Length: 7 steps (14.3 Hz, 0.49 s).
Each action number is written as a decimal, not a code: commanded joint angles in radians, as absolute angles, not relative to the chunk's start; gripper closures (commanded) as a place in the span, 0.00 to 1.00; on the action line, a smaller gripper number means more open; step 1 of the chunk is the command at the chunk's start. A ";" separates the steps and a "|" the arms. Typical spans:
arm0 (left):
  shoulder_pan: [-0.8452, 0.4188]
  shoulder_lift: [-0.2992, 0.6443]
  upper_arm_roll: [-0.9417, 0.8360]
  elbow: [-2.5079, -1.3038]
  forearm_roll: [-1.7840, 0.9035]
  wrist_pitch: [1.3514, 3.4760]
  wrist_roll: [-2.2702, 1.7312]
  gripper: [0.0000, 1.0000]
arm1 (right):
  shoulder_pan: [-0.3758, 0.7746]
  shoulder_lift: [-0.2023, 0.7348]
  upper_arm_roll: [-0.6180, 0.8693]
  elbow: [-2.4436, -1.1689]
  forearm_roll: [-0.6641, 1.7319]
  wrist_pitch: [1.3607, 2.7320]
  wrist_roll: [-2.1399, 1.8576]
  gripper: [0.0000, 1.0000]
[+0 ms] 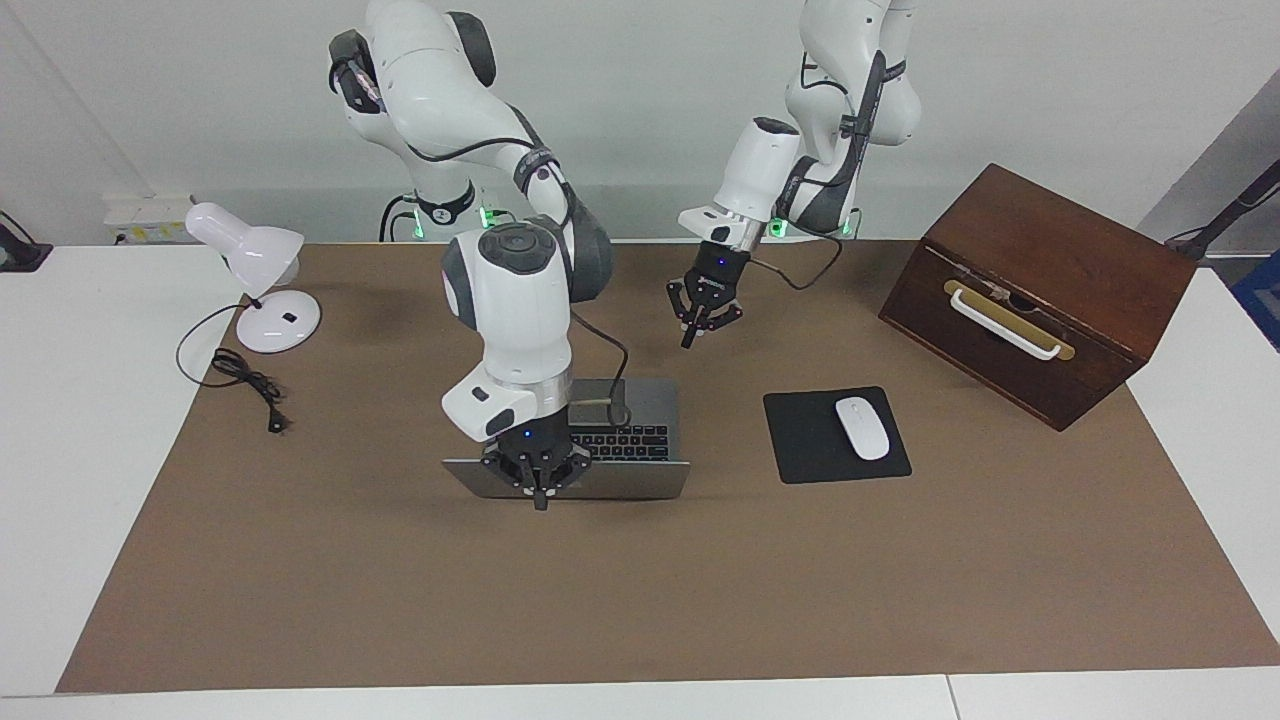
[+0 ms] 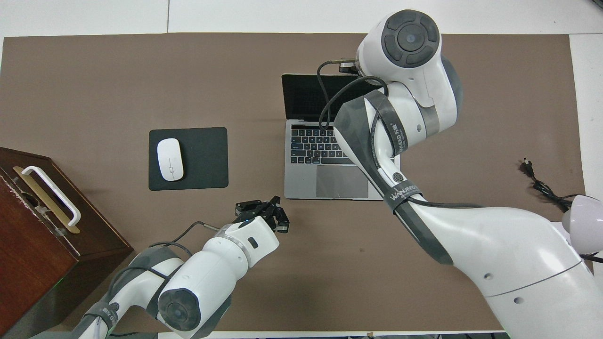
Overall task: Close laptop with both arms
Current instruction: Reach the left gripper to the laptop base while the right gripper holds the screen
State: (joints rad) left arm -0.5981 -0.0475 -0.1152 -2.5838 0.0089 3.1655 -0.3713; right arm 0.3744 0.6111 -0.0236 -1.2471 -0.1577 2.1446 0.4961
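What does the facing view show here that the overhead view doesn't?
Only the facing view shows the right gripper at the laptop's raised lid edge, plus the whole desk lamp. Only the overhead view shows the dark screen and trackpad. Both show the left gripper over bare mat near the laptop's front edge, the mouse on its pad, and the wooden box.

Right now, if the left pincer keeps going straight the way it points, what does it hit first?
The left pincer points steeply down with a slight lean toward the laptop. It would probably meet the bare brown mat first, beside the laptop's palm-rest edge; depth is unclear, so the laptop is possible.
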 commanded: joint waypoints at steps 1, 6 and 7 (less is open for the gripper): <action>-0.626 0.043 -0.098 -2.511 0.026 3.197 -0.357 1.00 | 0.365 0.571 -0.014 -1.318 -0.183 2.163 0.520 1.00; -0.626 0.139 -0.095 -2.459 0.040 3.229 -0.325 1.00 | 0.379 0.561 -0.014 -1.295 -0.170 2.016 0.523 1.00; -0.626 0.175 -0.095 -2.453 0.040 3.261 -0.312 1.00 | 0.374 0.560 -0.014 -1.293 -0.169 2.010 0.522 1.00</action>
